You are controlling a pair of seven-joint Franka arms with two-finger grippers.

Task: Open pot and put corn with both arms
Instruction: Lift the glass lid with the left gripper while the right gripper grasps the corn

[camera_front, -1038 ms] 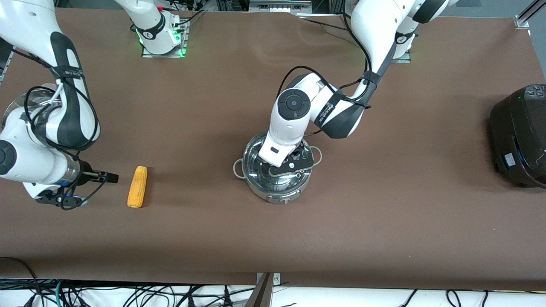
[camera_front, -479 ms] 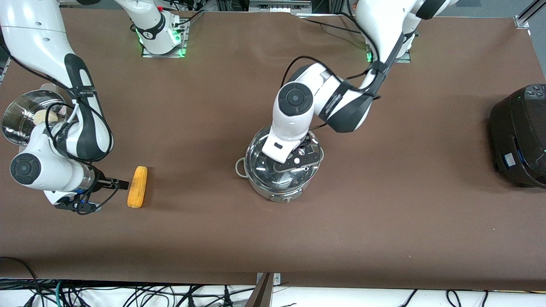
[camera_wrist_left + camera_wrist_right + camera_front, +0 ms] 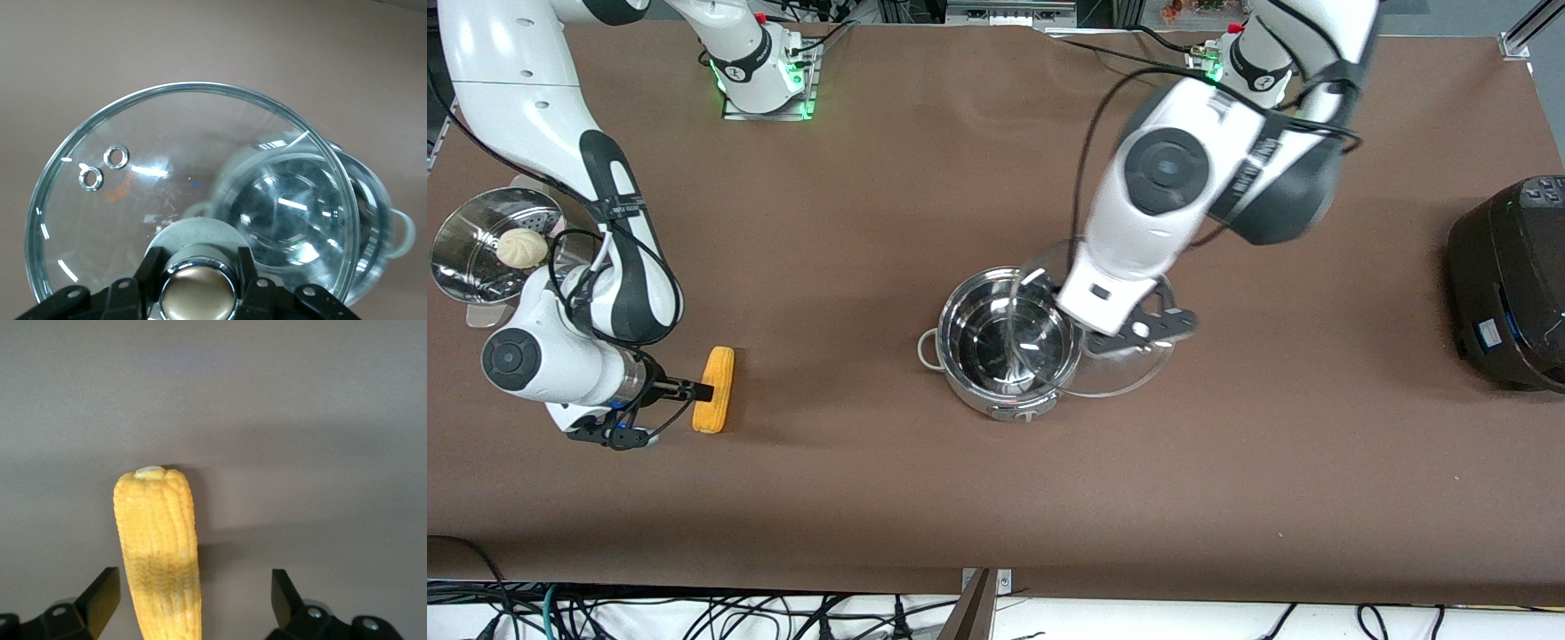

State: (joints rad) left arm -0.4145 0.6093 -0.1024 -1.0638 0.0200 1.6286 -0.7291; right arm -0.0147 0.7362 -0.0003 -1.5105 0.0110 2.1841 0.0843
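The steel pot point(image 3: 960, 373) stands open at the table's middle, with nothing visible in it. My left gripper point(image 3: 1125, 329) is shut on the tan knob point(image 3: 198, 293) of the glass lid point(image 3: 1120, 373). It holds the lid in the air, partly over the pot's rim and offset toward the left arm's end. The pot point(image 3: 373, 220) shows through the lid point(image 3: 167, 173). The yellow corn point(image 3: 719, 369) lies on the table toward the right arm's end. My right gripper point(image 3: 704, 389) is open and low at the corn point(image 3: 160, 547), one finger point(image 3: 100, 597) on each side of it.
A steel steamer pot point(image 3: 463, 267) with a white bun point(image 3: 522, 247) stands at the right arm's end. A black rice cooker point(image 3: 1512, 284) stands at the left arm's end.
My left gripper has lifted the lid off the pot and carried it up and toward the left arm's end. My right gripper has moved to the corn, and its fingers now straddle it.
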